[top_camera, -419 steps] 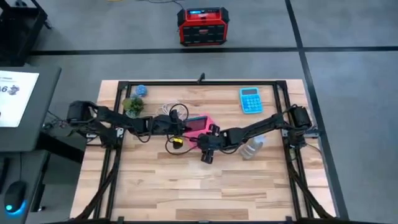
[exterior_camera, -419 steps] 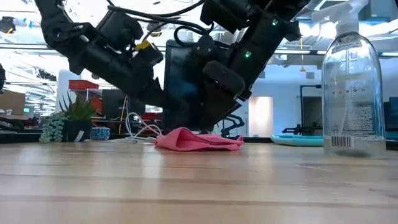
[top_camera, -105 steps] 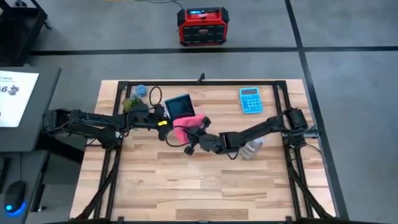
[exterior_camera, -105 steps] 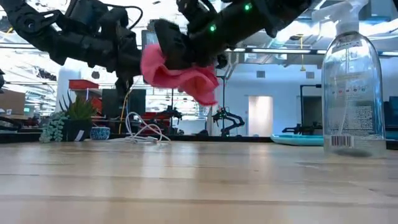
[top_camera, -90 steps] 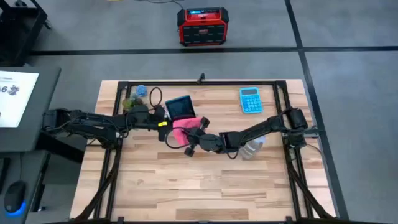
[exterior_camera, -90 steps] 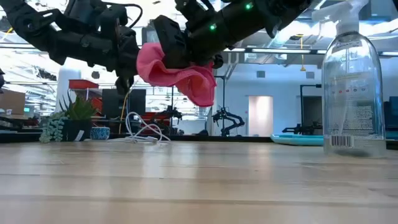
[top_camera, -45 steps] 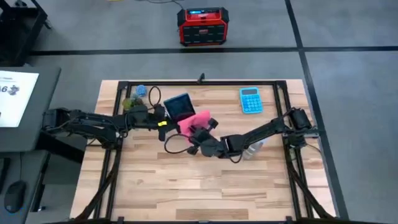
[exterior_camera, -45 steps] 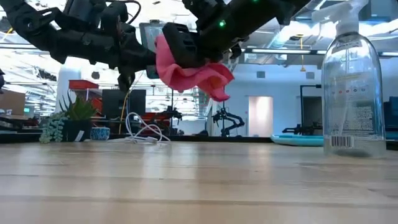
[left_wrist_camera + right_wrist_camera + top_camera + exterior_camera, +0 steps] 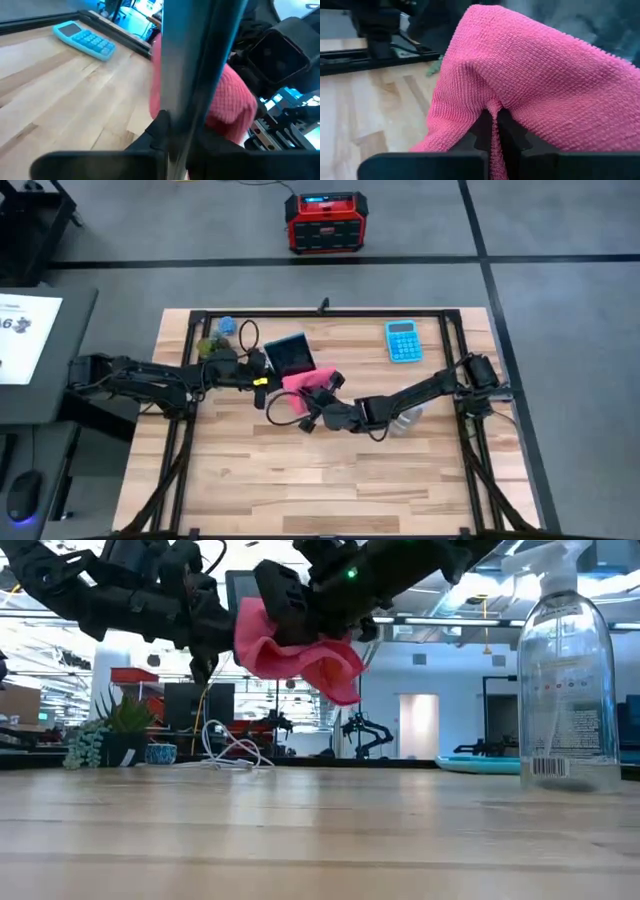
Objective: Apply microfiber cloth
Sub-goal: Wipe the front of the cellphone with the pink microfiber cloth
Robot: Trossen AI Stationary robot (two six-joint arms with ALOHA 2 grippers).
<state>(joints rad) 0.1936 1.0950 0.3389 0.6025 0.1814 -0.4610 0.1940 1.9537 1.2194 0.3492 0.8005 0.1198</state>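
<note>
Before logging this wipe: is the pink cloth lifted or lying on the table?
Lifted. The microfiber cloth hangs from the right gripper, clear of the table.

One microfiber cloth (image 9: pixel 305 383), one dark tablet (image 9: pixel 291 353), one blue calculator (image 9: pixel 403 341), one clear spray bottle (image 9: pixel 565 680), one small potted plant (image 9: pixel 122 730) and one white cable (image 9: pixel 228 752) are showing; two arms are working over the table (image 9: pixel 330 470).
</note>
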